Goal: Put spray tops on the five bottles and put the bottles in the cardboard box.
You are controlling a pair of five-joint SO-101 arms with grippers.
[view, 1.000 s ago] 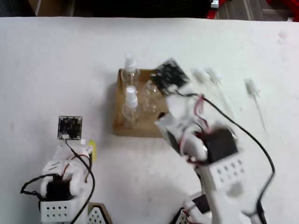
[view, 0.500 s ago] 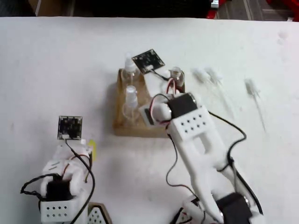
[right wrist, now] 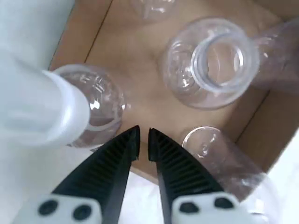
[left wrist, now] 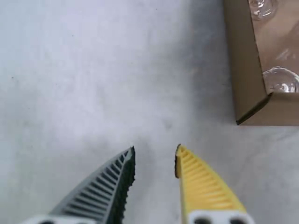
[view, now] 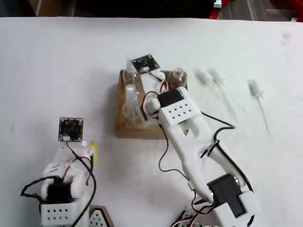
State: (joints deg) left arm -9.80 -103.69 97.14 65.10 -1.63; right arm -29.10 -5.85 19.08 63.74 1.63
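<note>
The cardboard box (view: 124, 127) stands mid-table with several clear bottles in it. Two wear white spray tops (view: 131, 93), and one bottle (view: 178, 74) at the box's far right corner has an open neck. My right arm (view: 177, 113) stretches over the box. Its gripper (right wrist: 143, 140) hangs shut and empty above the box floor (right wrist: 135, 51), between a capped bottle (right wrist: 96, 102) and an open-necked bottle (right wrist: 217, 60). My left gripper (left wrist: 155, 158) is open over bare table, short of the box corner (left wrist: 245, 93). Loose spray tops (view: 208, 76) lie to the box's right.
Another spray top (view: 256, 90) with its long tube lies farther right. My left arm (view: 61, 189) sits near the front left edge. A small brown object (view: 102, 215) lies beside its base. The white table (view: 57, 71) stretches left of the box.
My right arm has swung left and stretched out over the box, its wrist now above the box's middle and right part. The left arm has not moved.
</note>
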